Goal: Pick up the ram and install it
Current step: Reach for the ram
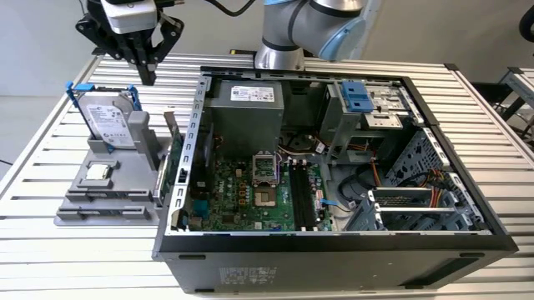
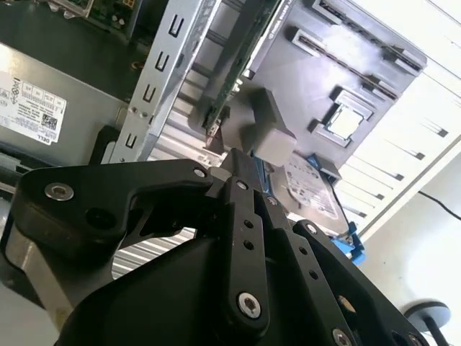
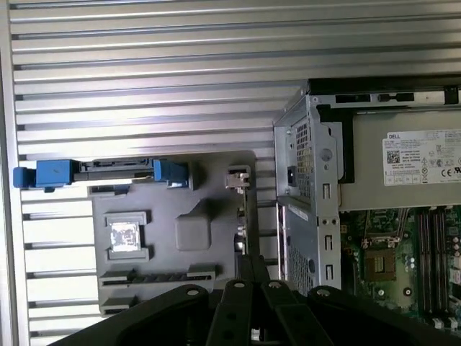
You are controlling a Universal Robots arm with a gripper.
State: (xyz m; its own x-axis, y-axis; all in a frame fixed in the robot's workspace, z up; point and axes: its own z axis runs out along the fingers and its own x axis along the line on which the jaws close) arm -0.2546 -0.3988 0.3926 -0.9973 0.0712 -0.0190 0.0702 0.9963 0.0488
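Over the far end of the gray holder (image 1: pixel 79 187), my gripper (image 1: pixel 149 76) hangs with fingers pressed together, holding nothing. From the exterior view's left come the blue-framed hard drive (image 1: pixel 109 122), the processor chip (image 1: pixel 100 170), then an expansion card standing on edge, crowded by the open computer case (image 1: pixel 334 242).

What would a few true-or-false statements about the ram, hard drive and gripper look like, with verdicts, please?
1. The expansion card stands on edge in the gray holder, outside the case. True.
2. The gripper grips the ram. False: it hangs above the holder, apart from the ram.
3. The motherboard's black memory slots are empty. True.
4. The hard drive lies flat inside the case. False: it stands upright in the holder.
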